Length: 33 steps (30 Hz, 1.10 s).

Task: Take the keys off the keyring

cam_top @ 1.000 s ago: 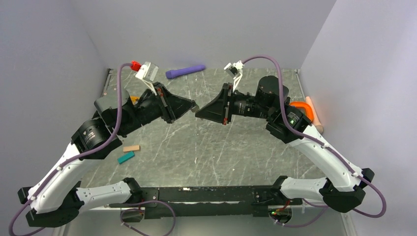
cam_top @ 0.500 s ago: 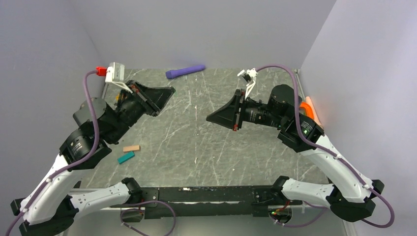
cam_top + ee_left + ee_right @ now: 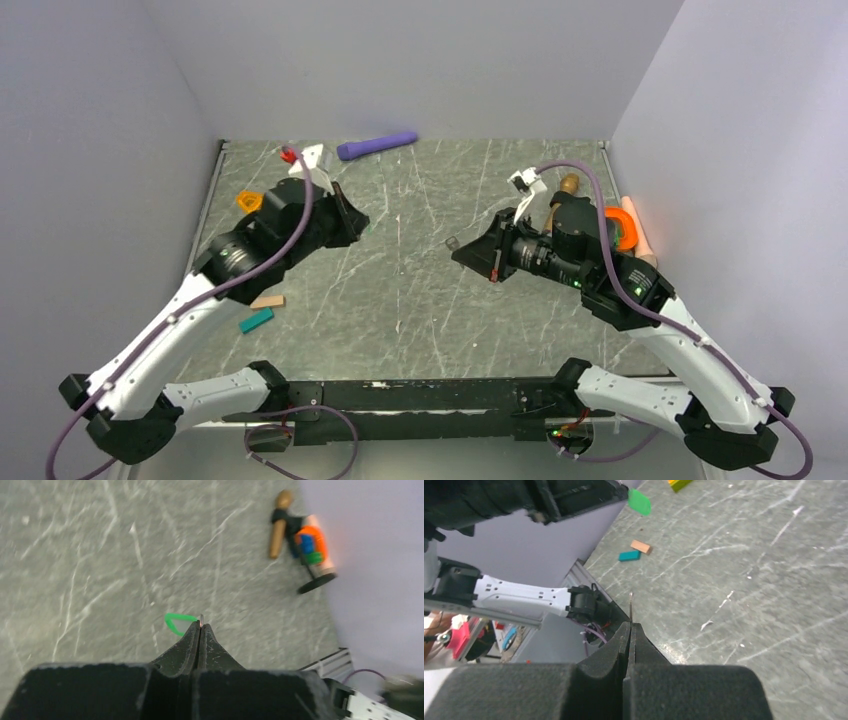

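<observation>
only wrist-side: green key (image 3: 180,616) at jaws

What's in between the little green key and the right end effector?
Nothing. The top view shows only bare table between the green key, at the left end effector, and the right end effector.

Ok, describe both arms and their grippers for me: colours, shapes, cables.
Left arm and right arm match: white shells, black joints. A purple cable trails along each. Left gripper and right gripper are black, two fingers tapering to a wedge. A red plug marks the left wrist.
</observation>
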{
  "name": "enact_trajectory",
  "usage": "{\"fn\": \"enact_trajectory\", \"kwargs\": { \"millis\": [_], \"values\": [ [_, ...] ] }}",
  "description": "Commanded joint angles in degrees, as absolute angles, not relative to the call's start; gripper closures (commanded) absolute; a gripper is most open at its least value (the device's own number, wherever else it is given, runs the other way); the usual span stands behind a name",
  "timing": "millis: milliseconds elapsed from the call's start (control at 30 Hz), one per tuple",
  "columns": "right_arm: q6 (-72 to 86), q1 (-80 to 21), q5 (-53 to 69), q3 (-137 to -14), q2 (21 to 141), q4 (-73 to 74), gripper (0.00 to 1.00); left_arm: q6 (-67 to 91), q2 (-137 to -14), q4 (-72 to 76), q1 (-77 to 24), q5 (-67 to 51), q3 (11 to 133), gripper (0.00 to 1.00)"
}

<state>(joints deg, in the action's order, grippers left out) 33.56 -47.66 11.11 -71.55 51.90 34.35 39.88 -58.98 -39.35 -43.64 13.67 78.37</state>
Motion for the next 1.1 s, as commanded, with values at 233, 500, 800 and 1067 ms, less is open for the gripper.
{"fn": "enact_trajectory", "kwargs": {
  "millis": [233, 500, 800, 1067],
  "values": [
    [35.6, -47.6, 1.6, -71.0, 47.3, 41.2, 1.0, 46.5, -69.7, -33.9, -32.5, 0.5, 62.6, 1.0],
    [35.6, -47.6, 0.2, -71.2, 45.6, 43.7, 1.0, 43.3, -81.2, -34.0, -30.5, -0.2, 63.2, 1.0],
    [35.4, -47.6, -3.2, -71.8, 44.8, 46.1, 1.0, 41.0, -83.0, -38.6, -30.5, 4.9, 69.1, 0.01],
    [36.2, -47.6, -6.4, -71.0, 47.5, 46.6, 1.0, 39.3, -77.4, -40.8, -30.4, 7.8, 74.3, 0.01]
  ]
}}
